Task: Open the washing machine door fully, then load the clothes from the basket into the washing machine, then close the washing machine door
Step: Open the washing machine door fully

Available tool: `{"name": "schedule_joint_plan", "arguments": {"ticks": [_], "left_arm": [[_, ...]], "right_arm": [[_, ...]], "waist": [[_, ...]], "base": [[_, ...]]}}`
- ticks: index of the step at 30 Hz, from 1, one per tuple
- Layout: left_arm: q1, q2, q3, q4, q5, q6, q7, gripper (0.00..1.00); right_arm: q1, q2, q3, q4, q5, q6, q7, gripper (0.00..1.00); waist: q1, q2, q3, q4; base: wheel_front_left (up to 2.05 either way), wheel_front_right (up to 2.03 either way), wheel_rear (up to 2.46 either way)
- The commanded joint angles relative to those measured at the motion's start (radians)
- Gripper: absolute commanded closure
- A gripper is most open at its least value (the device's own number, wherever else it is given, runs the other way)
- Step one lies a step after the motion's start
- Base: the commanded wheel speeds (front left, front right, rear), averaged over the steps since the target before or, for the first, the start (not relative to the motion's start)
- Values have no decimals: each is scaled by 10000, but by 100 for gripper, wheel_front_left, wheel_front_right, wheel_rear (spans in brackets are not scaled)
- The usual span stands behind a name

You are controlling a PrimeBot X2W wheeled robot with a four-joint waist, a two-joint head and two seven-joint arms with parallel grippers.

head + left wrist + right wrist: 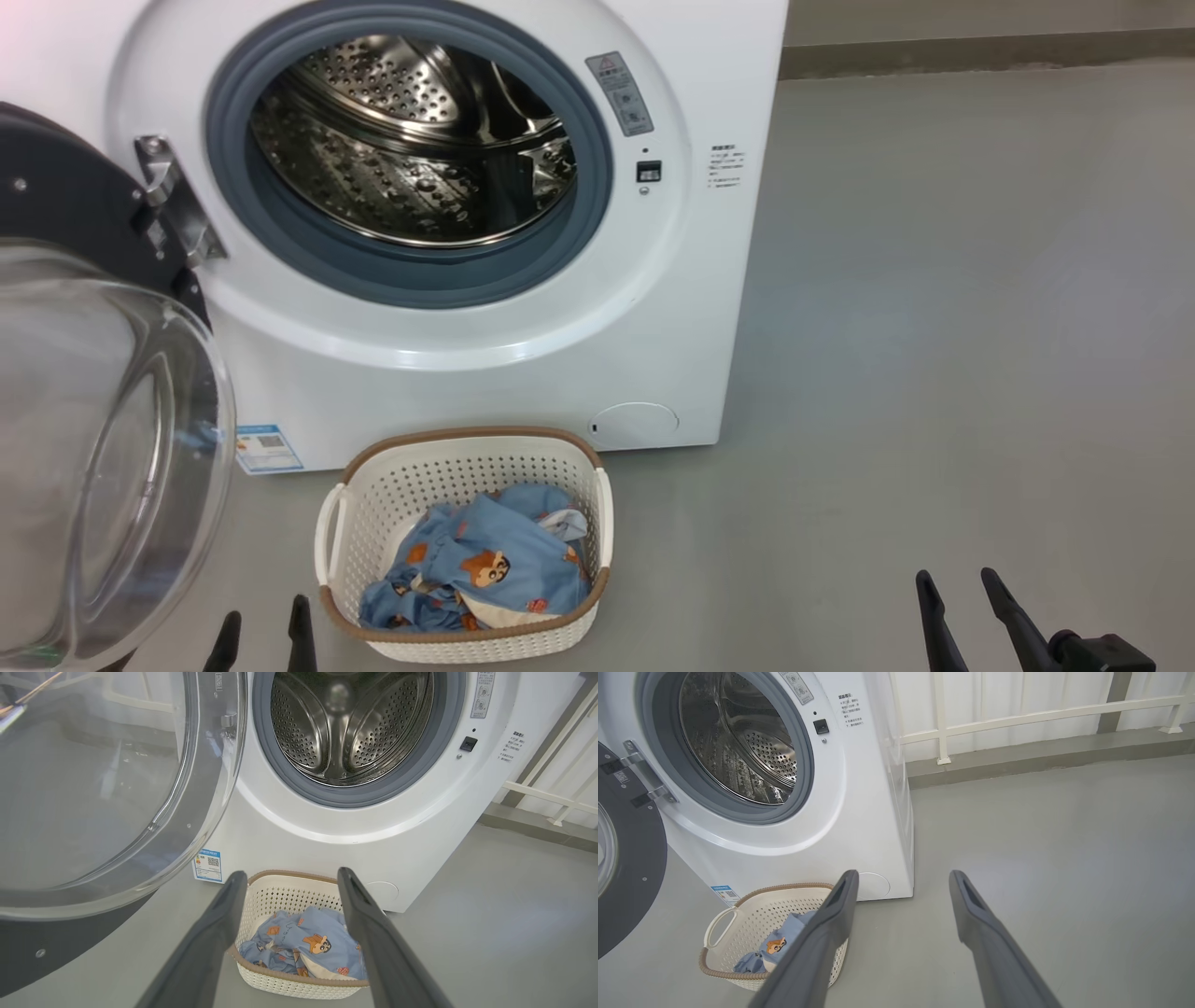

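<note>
1. on the grey floor (934, 327) in front of the washing machine (709, 308), the basket (373, 485) sits close to the white front panel, below the round opening.
2. the clothes (485, 565), light blue with orange-brown bear figures and some white, lie bunched in the bottom of the basket, beneath its brown rim.
3. the washing machine door (103, 448) stands swung out to the robot's left on its metal hinge (173, 201), clear glass bowl bulging outward, dark inner face showing.
4. the perforated steel drum (411, 140) is in plain sight inside the grey gasket (579, 224).
5. the left hand (265, 623) hangs just left of the basket's near corner, released, fingers spread wide and gripping nothing; in its wrist view the two fingers frame the basket and clothes.
6. the right hand (957, 583) hovers over bare floor well to the right of the basket, likewise released, fingers parted and holding nothing.
7. a blue sticker (268, 449) sits low on the machine's front, beside the door's glass edge; a pale railing (1017, 716) runs along the wall behind.
</note>
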Motion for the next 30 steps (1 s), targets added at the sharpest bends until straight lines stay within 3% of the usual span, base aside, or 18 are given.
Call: {"name": "schedule_joint_plan", "arguments": {"ticks": [1, 15, 30], "left_arm": [[-225, 95, 400, -113, 16, -46, -137, 0], [-63, -119, 789, -290, 486, -205, -164, 0], [68, -310, 1015, -364, 854, -129, -165, 0]], "right_arm": [[-354, -139, 149, -183, -204, 16, -78, 0], [-240, -139, -95, 180, -550, 16, -78, 0], [-153, -139, -135, 326, -501, 16, -78, 0]], "waist": [[0, 0, -12, 161], [0, 0, -78, 775], [0, 0, -202, 906]], "base": [[0, 0, 0], [0, 0, 0], [0, 0, 0]]}}
